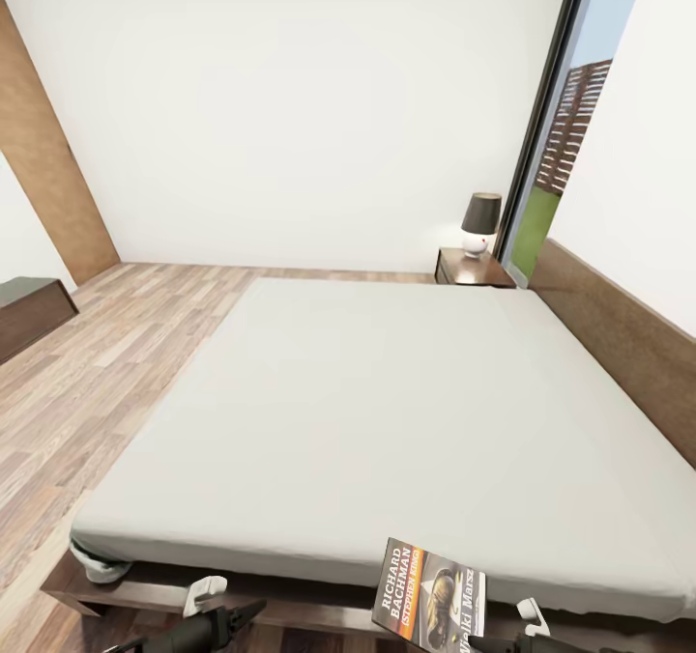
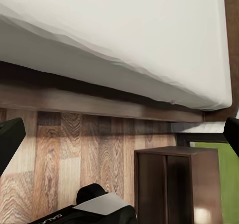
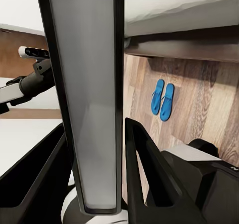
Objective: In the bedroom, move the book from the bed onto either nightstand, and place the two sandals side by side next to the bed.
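The book (image 1: 430, 595) is held up at the near edge of the bed (image 1: 406, 411), its cover with the orange "Richard Bachman" band facing me. My right gripper (image 3: 93, 149) is shut on the book (image 3: 92, 94), which stands edge-on between the fingers (image 3: 147, 164) in the right wrist view. The two blue sandals (image 3: 163, 99) lie side by side on the plank floor beside the bed frame. My left gripper (image 2: 119, 137) is open and empty, low beside the bed. A nightstand (image 1: 472, 269) stands at the far side by the headboard.
A dark-shaded lamp (image 1: 479, 222) sits on the far nightstand next to the tall window (image 1: 570, 141). A dark wooden cabinet (image 2: 177, 184) stands on the floor close to the mattress corner. A long low dark bench (image 1: 29, 310) is at the left.
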Available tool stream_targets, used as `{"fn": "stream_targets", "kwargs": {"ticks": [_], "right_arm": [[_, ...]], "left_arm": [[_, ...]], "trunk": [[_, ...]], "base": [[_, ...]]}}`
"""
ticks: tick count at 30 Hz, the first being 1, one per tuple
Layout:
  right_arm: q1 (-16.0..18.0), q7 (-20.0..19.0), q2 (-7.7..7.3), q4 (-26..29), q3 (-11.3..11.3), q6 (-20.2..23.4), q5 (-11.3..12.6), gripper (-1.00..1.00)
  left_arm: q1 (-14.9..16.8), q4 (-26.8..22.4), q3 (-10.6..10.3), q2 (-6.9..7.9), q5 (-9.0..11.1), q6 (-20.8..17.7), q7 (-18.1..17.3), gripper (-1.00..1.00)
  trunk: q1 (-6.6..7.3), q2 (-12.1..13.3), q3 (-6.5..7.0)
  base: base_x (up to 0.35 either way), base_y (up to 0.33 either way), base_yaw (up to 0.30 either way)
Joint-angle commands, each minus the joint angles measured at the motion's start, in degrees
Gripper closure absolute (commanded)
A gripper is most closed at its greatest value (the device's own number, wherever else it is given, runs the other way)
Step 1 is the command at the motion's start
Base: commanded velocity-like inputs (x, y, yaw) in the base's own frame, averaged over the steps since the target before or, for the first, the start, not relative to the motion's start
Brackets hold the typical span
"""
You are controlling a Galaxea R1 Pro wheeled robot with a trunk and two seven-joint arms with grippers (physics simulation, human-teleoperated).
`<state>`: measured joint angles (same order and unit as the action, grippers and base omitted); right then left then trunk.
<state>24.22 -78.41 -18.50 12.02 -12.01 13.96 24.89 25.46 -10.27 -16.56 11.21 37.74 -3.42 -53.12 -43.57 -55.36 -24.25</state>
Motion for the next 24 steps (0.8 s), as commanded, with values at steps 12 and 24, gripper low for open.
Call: {"fn": "stream_targets", "kwargs": {"ticks": [12, 24], "right_arm": [[0.03, -0.13, -0.05, 0.02, -0.47, 0.63, 0.6, 1.0], [0.03, -0.14, -0.05, 0.02, -0.47, 0.63, 0.6, 1.0]], "left_arm": [[0.03, -0.02, -0.41, 0.04, 0.58, -0.36, -0.14, -1.0], [0.03, -0.02, -0.41, 0.04, 0.58, -0.36, -0.14, -1.0]], "trunk": [[-0.01, -0.04, 1.05], [-0.01, -0.04, 2.17]], "base": [[0.0, 0.0, 0.0], [0.0, 0.0, 0.0]]}}
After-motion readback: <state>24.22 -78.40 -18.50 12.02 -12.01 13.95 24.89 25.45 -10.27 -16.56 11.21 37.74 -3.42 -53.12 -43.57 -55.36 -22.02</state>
